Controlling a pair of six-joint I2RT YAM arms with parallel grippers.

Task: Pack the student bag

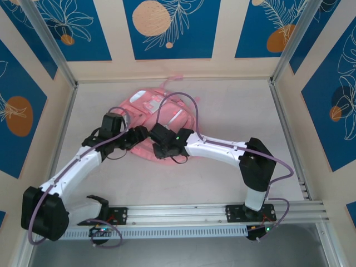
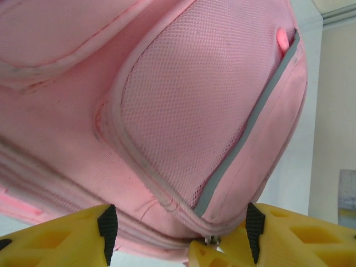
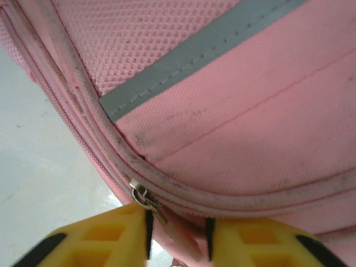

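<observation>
Two end effectors are working the near edge of the student bag (image 1: pixel 146 103), and I judge the step in hand to be opening a zip, so that packing can begin. My right end effector (image 3: pixel 178 236) is partly open and closing around the pink pull tab (image 3: pixel 175 228) that hangs from the zip slider (image 3: pixel 142 196). The tab appears to have room beside it between the black pads, so I take it as not yet gripped. Just above the slider runs the zip track along the bag's curved seam, with a grey reflective strip (image 3: pixel 183 61) higher up the panel. My left end effector (image 2: pixel 181 231) is released, its jaws standing wide to either side of the bag's lower edge. I cannot tell whether the pads bear on the cloth. Beyond it rises the bag's mesh pocket (image 2: pixel 194 100). The bag lies flat on the desk (image 1: pixel 233 111), and both arms bend in over its near side. Next, I would grip the tab and draw it along the track, following the curve of the seam. The left should close on the bag's edge to brace it, or the soft bag may slide with the pull.
</observation>
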